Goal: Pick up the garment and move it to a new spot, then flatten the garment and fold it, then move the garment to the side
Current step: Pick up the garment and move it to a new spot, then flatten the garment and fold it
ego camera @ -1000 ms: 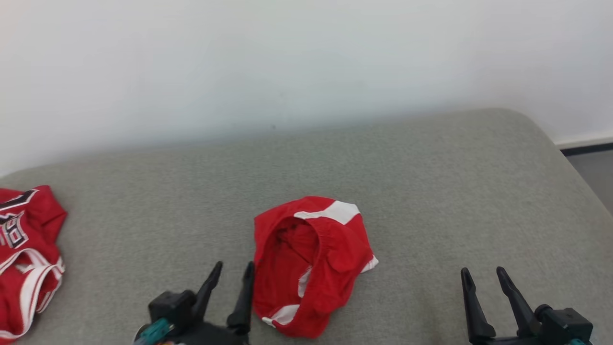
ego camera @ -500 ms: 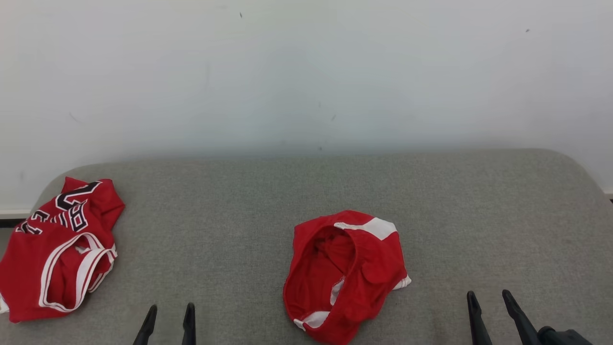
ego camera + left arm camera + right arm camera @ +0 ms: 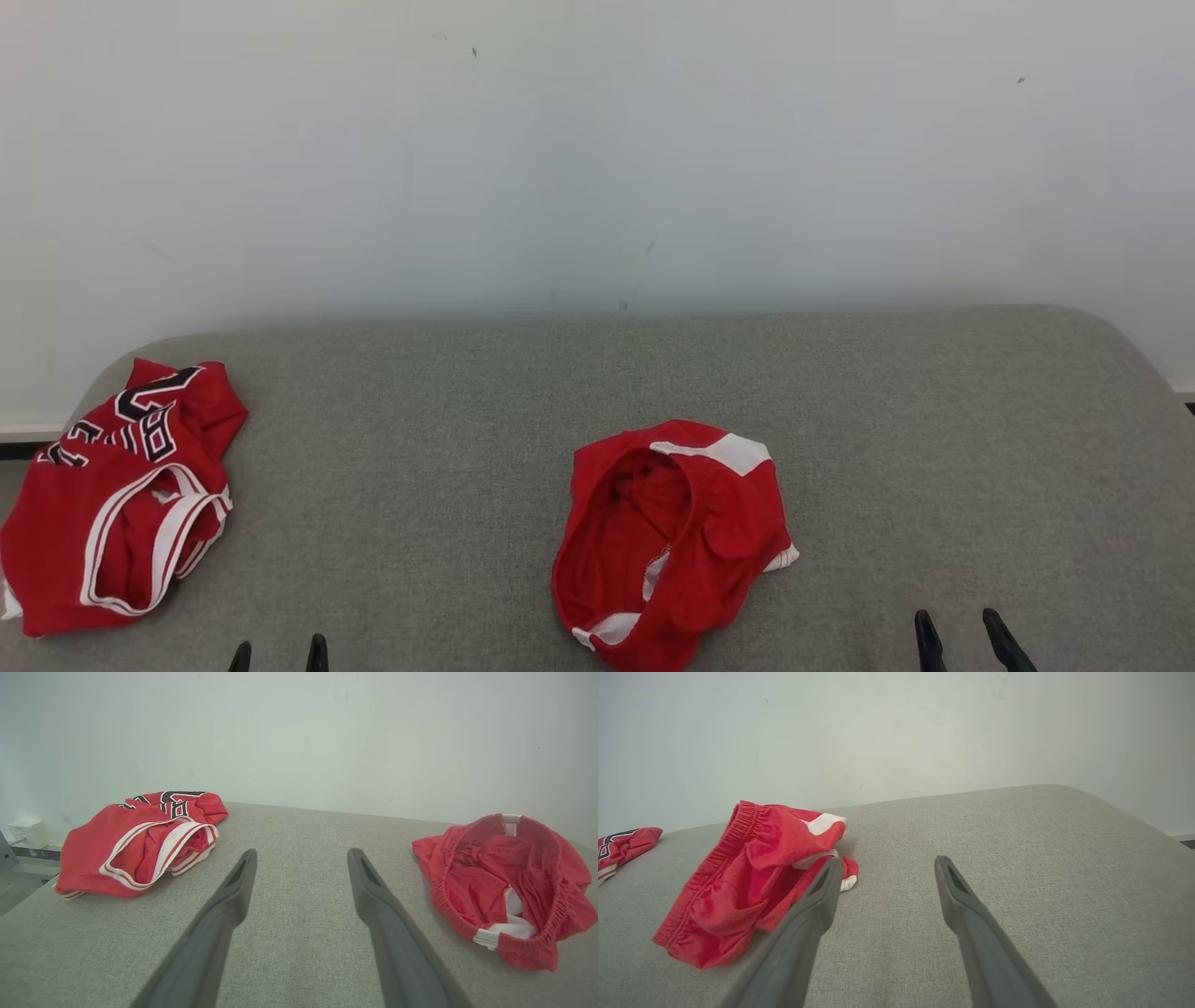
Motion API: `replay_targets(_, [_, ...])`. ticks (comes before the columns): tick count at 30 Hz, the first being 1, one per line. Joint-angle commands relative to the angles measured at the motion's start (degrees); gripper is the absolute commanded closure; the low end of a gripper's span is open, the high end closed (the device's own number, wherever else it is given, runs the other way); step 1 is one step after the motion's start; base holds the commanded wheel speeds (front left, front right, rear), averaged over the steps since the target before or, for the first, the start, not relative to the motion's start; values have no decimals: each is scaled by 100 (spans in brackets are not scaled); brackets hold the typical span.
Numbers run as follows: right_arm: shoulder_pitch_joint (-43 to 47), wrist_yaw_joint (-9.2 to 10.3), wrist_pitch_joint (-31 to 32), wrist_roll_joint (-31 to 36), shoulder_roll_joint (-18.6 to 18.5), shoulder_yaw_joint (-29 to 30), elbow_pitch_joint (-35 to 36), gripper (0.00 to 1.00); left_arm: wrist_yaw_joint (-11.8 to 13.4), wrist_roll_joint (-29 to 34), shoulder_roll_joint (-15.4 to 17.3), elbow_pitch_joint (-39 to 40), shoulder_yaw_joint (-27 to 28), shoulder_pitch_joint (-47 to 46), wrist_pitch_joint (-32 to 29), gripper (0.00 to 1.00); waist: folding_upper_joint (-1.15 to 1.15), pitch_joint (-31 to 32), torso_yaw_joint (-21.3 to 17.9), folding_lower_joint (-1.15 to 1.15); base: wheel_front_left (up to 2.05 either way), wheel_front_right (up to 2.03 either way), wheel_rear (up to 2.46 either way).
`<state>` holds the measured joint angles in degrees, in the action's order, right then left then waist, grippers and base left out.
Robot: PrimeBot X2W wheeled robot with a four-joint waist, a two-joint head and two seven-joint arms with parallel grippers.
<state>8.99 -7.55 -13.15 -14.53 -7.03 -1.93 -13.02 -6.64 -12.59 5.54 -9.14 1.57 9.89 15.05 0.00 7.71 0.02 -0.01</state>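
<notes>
Lying crumpled on the grey fabric cushion (image 3: 420,420), the red white-trimmed shorts (image 3: 667,541) run lengthwise away from the robot between the left gripper (image 3: 278,656) and nearer right gripper (image 3: 966,639), both jaws spread empty.

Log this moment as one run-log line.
left gripper: open, empty | right gripper: open, empty | red shorts: crumpled, centre of grey cushion | red jersey: crumpled, robot's left

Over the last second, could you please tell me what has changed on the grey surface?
The head camera shifted. The left gripper drew back leftward from the red shorts; the right gripper also pulled back. Both are open, holding nothing. The red shorts and the red jersey lie as before.
</notes>
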Motion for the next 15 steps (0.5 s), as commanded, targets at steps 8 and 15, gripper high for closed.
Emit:
replay_targets(8, [-68,12,-55,-62,72,-111,-137,0,-77,34,-67,-271,-25,-218,19,0,0,-29,-104,1,0,0,0])
replay_targets(15, [-128,12,-93,-91,102,-116,-191,0,-84,-47,-81,-422,-121,-291,19,0,0,-68,-138,1,0,0,0])
